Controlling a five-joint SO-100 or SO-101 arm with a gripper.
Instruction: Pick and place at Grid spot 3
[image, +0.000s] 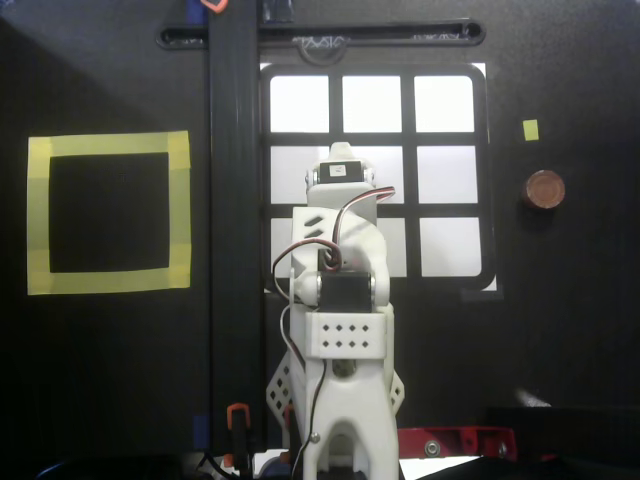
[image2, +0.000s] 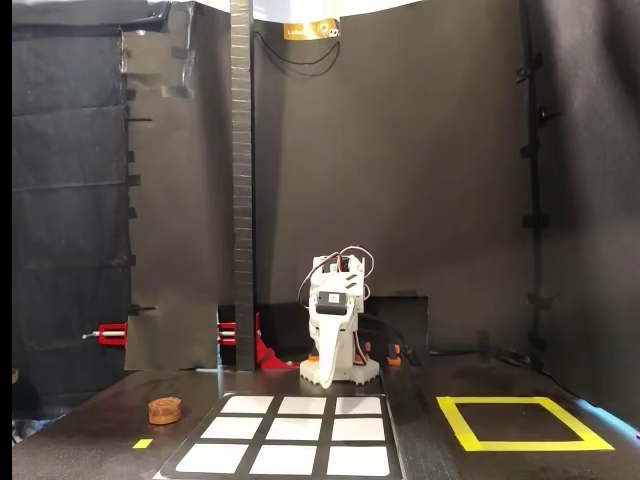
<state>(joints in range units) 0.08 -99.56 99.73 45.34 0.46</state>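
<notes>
**Arm folded at rest, pick not yet begun**

You are at the very start, as I judge it: the white plastic arm sits folded over the near edge of the grid, and nothing is carried. Your gripper hangs pointing down in the fixed view; its jaws look pressed together, but I cannot tell for certain, and the overhead view hides them under the wrist.

Grid spot 3 is the glowing white square at the far right corner in the overhead view, framed by black bars, and it lies bare. The likely thing to pick is the small round brown disc, flat and matte, on the dark tabletop well right of the grid, near a little yellow tag. The yellow tape square lies far left.

Your next move calls for unfolding, swinging right to the disc, and opening over it
</notes>
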